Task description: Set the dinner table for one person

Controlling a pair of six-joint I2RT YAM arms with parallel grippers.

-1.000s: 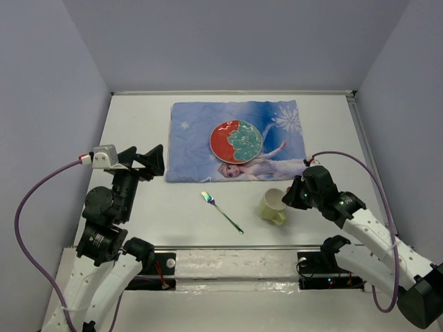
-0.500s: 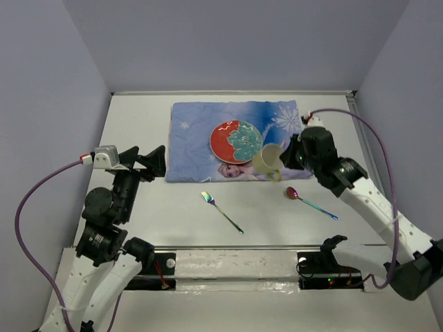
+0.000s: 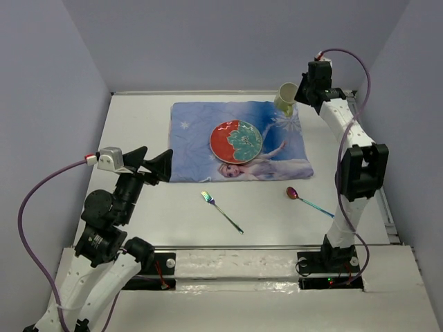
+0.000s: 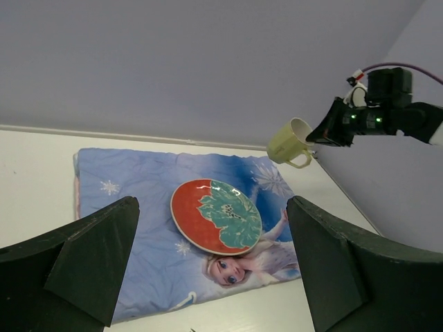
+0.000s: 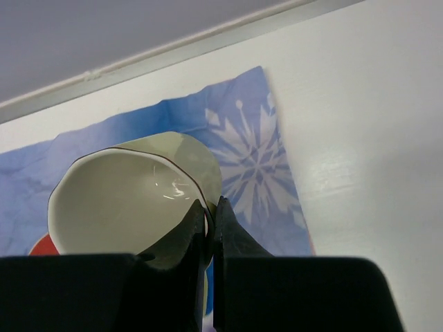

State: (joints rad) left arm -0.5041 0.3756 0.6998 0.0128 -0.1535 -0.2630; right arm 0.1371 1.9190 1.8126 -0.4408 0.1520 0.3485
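Pale lavender walls close in on three sides, and the dinner table [image 3: 138, 124], plain matte white, fills the floor of the view. Over on the left, the left gripper [image 3: 156, 162] hangs above the near-left part of the table, its fingers [image 4: 90, 256] spread wide with nothing between them, aimed toward the far side.

Moving across, a blue cartoon-printed placemat [image 3: 194, 138] lies flat toward the back of the table, a little creased. Nearer the arms, on bare white, a shiny fork [image 3: 221, 211] lies on a diagonal, tines toward the far left, apart from the mat's near edge. On the mat, about at its centre, sits a round plate [image 3: 236, 140], half red, half green.

Now the action: a pale yellow-green mug [image 3: 286, 98] is up in the air over the mat's far right corner, tipped over, handle hanging low. The right gripper [image 5: 210, 214] has it, fingers pressed close together on the mug's wall at the rim, arm stretched far back. Below, near the right side, an iridescent spoon [image 3: 310, 203] lies on the table, just off the mat's near right corner.
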